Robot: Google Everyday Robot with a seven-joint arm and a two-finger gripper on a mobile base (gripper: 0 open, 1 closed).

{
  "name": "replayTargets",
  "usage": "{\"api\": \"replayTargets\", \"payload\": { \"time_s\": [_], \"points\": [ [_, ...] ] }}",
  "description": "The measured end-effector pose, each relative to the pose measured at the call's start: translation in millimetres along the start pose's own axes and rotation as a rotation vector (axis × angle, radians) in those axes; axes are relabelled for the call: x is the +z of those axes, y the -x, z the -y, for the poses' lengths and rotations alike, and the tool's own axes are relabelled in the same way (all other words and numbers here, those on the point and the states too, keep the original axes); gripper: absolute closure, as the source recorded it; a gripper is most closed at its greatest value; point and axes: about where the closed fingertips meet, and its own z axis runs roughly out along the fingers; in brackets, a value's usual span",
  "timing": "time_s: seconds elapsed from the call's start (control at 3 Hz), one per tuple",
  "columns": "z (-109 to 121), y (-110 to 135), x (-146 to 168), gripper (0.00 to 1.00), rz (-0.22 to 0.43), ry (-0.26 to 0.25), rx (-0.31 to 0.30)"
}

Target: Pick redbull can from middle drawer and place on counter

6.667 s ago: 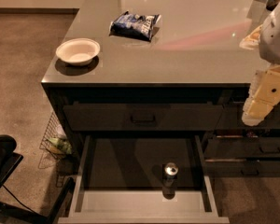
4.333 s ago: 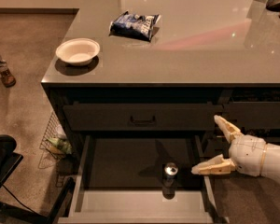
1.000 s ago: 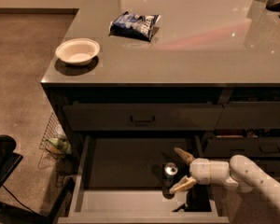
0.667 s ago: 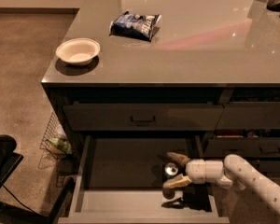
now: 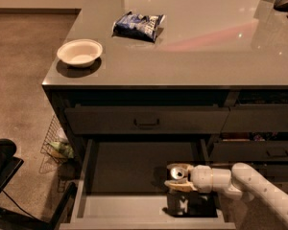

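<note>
Reaching into the open middle drawer (image 5: 125, 209) from the right, the tool (image 5: 176, 178) is sitting low over the drawer floor with its fingers apart, one on each side of the redbull can (image 5: 178, 172). The can is standing upright toward the right of the floor, and whether either finger is touching it yet is not clear. Judging from this single camera view, the grip is looking high, near the shiny top. If one finger is meeting the slim can before the other, it is likely to be tipping it over and sending it rolling across the floor. A light squeeze on smooth metal is also risking a slip during the lift. Above, the closed upper drawer (image 5: 146, 120) and the edge of the worktop (image 5: 206, 56) are overhanging the way out, so a steep rise is inviting a knock. On top, the white bowl (image 5: 79, 53) and snack bag (image 5: 138, 25) are lying well to the left, leaving bare surface nearer the arm (image 5: 261, 188).
</note>
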Motion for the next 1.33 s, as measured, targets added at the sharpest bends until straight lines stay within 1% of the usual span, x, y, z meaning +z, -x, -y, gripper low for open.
{"api": "replayTargets", "payload": {
  "time_s": [0.33,0.67,1.0,1.33],
  "points": [
    [-36.1,53.4,-27.4,0.88,0.087,0.004,0.016],
    [-51.4,126.7,-61.7,1.00,0.143,0.041,0.026],
    [-36.4,211.1,-88.1,1.00,0.149,0.059,0.034],
    [-1.4,307.6,-109.2,1.00,0.116,0.028,0.028]
  ]
}}
